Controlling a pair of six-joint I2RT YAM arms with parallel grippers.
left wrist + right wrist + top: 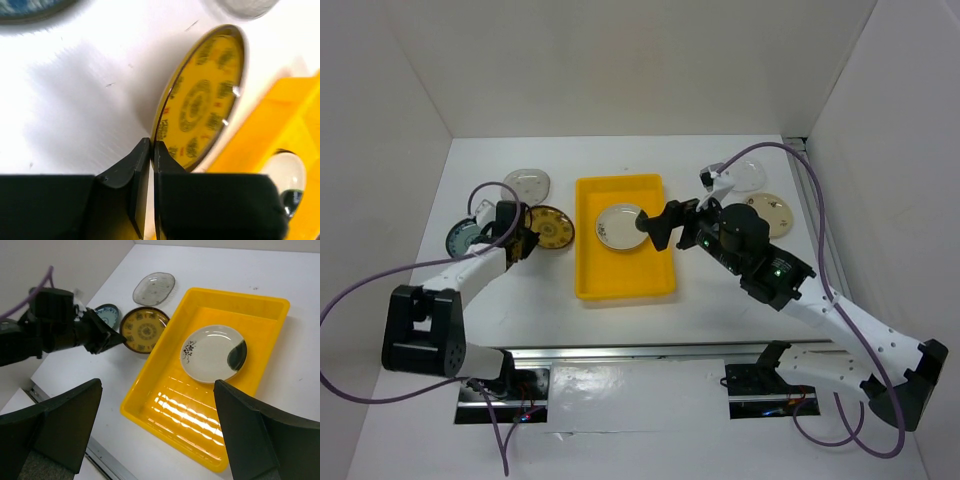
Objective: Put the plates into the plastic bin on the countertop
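My left gripper (525, 241) (152, 146) is shut on the near rim of a brown-gold patterned plate (552, 226) (202, 100) (145, 329), just left of the yellow plastic bin (625, 293) (150, 371) (270, 130). A cream plate with dark marks (618, 226) (212, 352) lies inside the bin. My right gripper (655, 226) (157, 384) hangs open above the bin with nothing between its fingers. A white-grey plate (527, 183) (154, 288) and a blue-patterned plate (463, 237) (108, 314) lie on the countertop (700, 320) to the left.
Right of the bin, partly behind my right arm, lie a clear glass plate (750, 177) and a cream plate (772, 212). White walls close in the table on three sides. A metal rail (620, 352) runs along the near edge.
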